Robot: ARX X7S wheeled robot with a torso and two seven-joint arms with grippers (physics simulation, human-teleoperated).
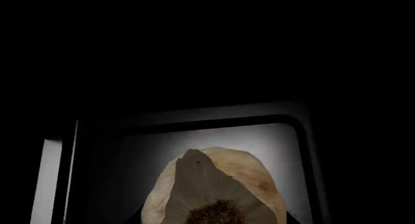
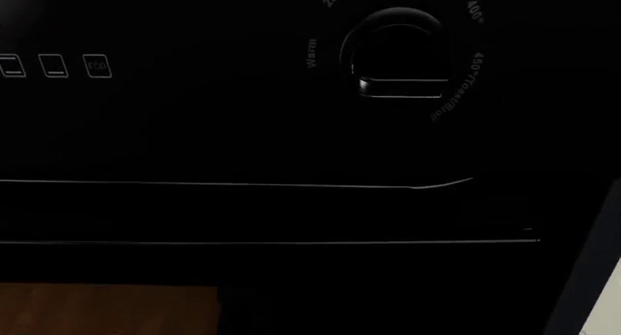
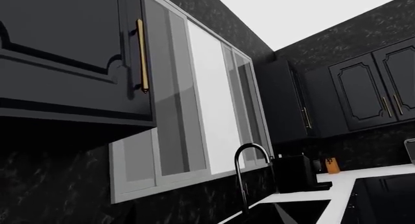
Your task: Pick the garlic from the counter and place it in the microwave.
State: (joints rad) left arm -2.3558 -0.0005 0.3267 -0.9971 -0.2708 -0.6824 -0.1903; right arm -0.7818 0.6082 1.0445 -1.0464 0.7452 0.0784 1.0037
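Left wrist view: your camera looks into a very dark space. The pale tan papery garlic bulb (image 1: 214,190), root end with its brown tuft facing the lens, fills the lower middle of the picture and is cut by the frame edge. Behind it lies a light grey panel with a rounded dark frame (image 1: 304,136), which may be the microwave's opening or door, though you cannot tell which. Only dark fingertips show here, on both sides of the bulb, so you cannot tell whether the left gripper clamps the bulb or merely sits close to it.

Head view: you face a black appliance front (image 2: 243,131) at close range. A round black dial (image 2: 398,55) sits at upper right, ringed with faint markings (Warm, 250, 400, 450 legible). Three small square buttons (image 2: 54,65) line up at the left edge. Thin pale lines cross the panel lower down. An orange-brown strip (image 2: 107,309) shows at lower left. Neither arm appears.

Right wrist view: the lens points up and across the kitchen. You see a black upper cabinet with a brass bar handle (image 3: 141,56), a grey-framed window (image 3: 201,107), a black gooseneck faucet (image 3: 250,175), and the white counter (image 3: 337,185) carrying a black boxy appliance (image 3: 298,174). The right gripper's fingertips show at the bottom edge, apart.
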